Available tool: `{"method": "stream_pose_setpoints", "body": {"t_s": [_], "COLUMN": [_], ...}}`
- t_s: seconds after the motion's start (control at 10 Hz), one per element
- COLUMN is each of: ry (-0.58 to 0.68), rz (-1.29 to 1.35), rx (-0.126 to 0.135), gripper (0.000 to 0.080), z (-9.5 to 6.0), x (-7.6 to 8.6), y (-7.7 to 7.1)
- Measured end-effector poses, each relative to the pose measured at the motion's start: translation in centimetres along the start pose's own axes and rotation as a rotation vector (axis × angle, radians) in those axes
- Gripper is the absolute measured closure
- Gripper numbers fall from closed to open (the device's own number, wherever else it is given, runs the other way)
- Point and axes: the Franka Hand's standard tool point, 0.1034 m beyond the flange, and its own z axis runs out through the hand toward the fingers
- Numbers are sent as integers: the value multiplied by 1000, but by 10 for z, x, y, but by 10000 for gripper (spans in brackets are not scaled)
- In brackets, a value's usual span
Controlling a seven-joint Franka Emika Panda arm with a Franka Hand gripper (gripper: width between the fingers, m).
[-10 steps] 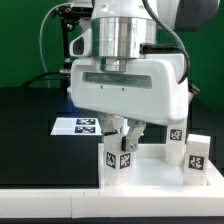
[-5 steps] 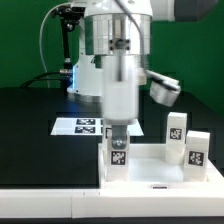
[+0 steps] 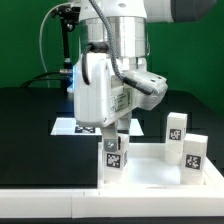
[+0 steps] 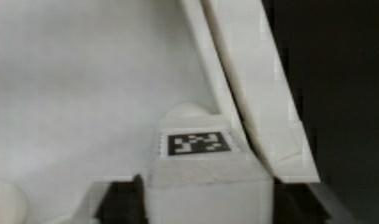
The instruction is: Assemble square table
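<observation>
The white square table top point(image 3: 150, 174) lies at the front of the table, its raised rim showing in the wrist view point(image 4: 250, 90). A short white leg point(image 3: 113, 154) with a black-and-white tag stands upright in the top's corner on the exterior view's left. My gripper point(image 3: 112, 137) comes down on it from above. In the wrist view the tagged leg point(image 4: 200, 150) fills the gap between my dark fingers point(image 4: 122, 202), and my gripper point(image 4: 204, 206) is shut on it. Two more tagged legs point(image 3: 177, 128) point(image 3: 194, 152) stand at the exterior view's right.
The marker board point(image 3: 72, 126) lies flat on the black table behind the top, partly hidden by my hand. A black stand with cables point(image 3: 66, 40) rises at the back on the exterior view's left. Green wall behind.
My hand has turned about its vertical axis while staying over the leg in the corner. The leg has stayed in the same spot. The other two legs have not moved.
</observation>
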Motion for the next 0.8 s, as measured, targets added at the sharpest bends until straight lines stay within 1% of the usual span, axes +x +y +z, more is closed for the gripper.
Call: {"method": "stream_pose_setpoints", "body": {"t_s": [0.1,0.2,0.3,0.4,0.5,0.8], "ry": [-2,-13,-29,-50,-60,-56], "rz": [-18,-31,-38,-39,-38,-44], "rx": [-3,9,26,43,54,48], "gripper": [323,187,187,157,157,150], "z": [-1,-9,-22,-35,-43,-39], "x": [-1,-4,-8,-9,-11,-12], "y": [0,-3,-7,-13,-17,-15]}}
